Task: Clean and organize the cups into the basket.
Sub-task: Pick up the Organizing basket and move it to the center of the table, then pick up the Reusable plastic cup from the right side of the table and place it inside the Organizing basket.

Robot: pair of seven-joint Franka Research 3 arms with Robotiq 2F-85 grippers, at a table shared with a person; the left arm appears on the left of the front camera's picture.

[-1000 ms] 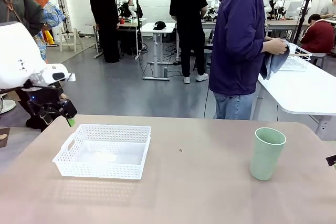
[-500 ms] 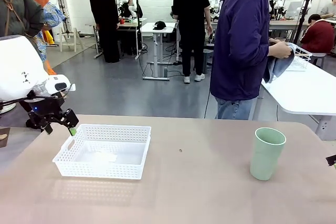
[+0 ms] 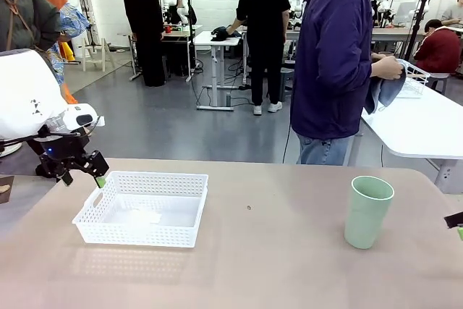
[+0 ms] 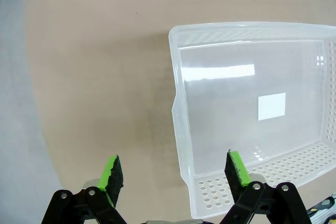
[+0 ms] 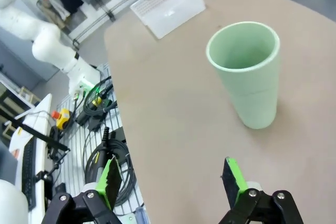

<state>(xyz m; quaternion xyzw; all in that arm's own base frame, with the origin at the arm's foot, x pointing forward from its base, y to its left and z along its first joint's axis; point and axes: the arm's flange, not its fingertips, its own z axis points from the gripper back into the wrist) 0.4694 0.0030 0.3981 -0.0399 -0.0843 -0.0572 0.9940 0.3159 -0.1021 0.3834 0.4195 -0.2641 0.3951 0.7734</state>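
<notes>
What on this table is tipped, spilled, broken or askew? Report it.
Nothing stands out. The mint green cup stands upright on the table, the white basket sits flat and looks intact, and nothing is spilled. The only blemish is a small dark speck on the table between them.

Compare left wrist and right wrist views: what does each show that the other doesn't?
Left wrist: the basket close up, bare inside, a white patch on its floor, open left fingers over one corner. Right wrist: the mint green cup standing upright, open right fingers, the left arm and cables beyond the table edge. Both: the white basket and tan table.
</notes>
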